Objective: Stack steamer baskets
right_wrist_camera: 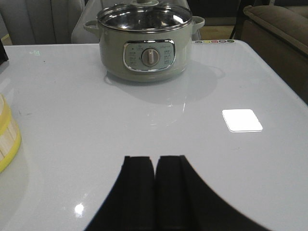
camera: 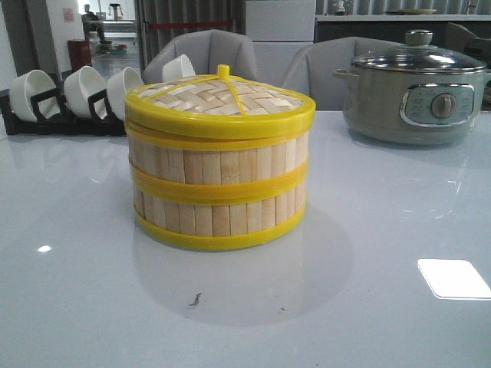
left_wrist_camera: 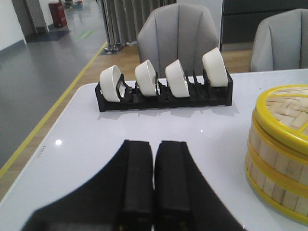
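Front view: the steamer baskets (camera: 219,188) sit stacked mid-bench, lid (camera: 221,98) on top, so the stacking looks done. Left wrist view: left gripper (left_wrist_camera: 154,180) has jaws pressed together, empty, the stack just beside it. Right wrist view: right gripper (right_wrist_camera: 154,185) likewise closed, empty. Best practice now: keep both arms clear, don't nudge.

2 stacked steamer baskets (camera: 219,184) under woven lid (camera: 219,98)

Woven lid (camera: 222,96); electric pot (camera: 414,96); bowl rack (left_wrist_camera: 163,94); table (camera: 383,253).
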Action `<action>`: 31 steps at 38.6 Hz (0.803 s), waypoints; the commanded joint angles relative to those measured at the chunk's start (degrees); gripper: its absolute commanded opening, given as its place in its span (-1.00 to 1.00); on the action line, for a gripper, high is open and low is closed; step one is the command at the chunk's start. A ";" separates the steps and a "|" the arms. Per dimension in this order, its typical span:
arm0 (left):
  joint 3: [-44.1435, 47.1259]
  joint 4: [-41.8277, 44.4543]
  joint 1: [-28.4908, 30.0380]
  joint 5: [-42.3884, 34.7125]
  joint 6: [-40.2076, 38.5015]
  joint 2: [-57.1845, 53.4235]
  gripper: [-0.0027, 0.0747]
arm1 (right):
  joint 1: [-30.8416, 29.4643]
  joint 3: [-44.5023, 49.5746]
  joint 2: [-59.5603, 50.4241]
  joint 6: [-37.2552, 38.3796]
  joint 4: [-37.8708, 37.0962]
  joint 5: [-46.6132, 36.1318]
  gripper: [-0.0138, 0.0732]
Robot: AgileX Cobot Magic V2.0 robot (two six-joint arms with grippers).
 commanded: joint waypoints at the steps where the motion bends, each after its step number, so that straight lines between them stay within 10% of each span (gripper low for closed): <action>1: 3.56 -0.61 1.11 -10.20 -0.44 -3.69 -0.70 | -0.27 -1.81 0.37 -0.20 -0.12 -4.54 -0.57; 31: 26.15 -4.52 4.17 -20.12 -0.44 -21.41 -0.70 | -0.27 -1.81 0.37 -0.20 -0.12 -4.54 -0.57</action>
